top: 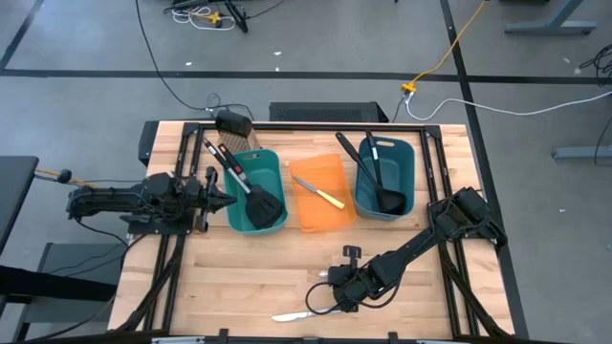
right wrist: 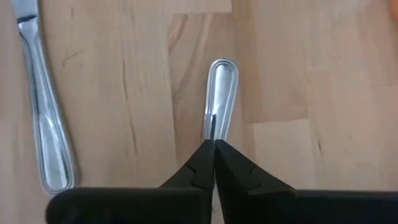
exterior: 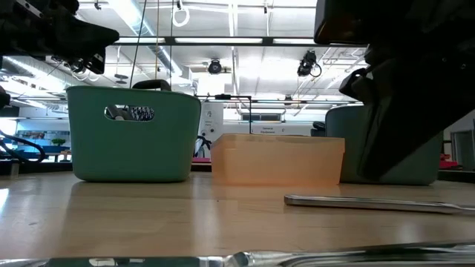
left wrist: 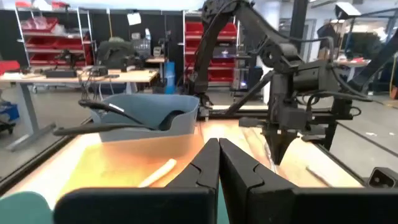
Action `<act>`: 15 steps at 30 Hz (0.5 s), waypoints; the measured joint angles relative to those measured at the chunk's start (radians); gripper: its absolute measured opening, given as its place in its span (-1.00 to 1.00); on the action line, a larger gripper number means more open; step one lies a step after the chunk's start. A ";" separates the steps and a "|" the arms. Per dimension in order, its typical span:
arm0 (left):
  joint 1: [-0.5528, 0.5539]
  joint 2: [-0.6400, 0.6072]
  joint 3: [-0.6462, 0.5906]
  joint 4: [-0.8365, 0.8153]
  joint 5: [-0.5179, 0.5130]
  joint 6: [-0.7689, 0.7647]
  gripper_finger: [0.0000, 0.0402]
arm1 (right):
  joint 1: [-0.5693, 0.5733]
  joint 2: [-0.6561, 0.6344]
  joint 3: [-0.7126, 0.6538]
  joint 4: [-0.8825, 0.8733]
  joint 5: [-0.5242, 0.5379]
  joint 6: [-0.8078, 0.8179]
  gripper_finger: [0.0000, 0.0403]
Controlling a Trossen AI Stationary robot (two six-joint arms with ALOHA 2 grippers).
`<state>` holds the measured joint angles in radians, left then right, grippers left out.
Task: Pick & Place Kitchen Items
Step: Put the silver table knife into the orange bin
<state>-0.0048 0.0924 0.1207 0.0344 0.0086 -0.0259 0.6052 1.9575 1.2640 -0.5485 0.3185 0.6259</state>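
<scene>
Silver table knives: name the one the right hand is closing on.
The silver table knife directly under the right hand, flat on the table with the fingertips over its handle; the other silver knife lies untouched alongside.

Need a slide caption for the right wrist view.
Right pincer nearly shut over a silver table knife handle; second silver knife lies alongside.

arms: dark, jointed | tool (right wrist: 213,146): black tapered fingers
</scene>
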 joint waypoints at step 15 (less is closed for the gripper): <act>-0.174 0.737 0.328 0.147 0.009 0.033 -0.97 | 0.128 -0.128 0.001 -0.243 0.106 0.241 -0.98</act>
<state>-0.1791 0.8291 0.4488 0.1810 0.0176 0.0074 0.7332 1.8300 1.2652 -0.7918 0.4241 0.8666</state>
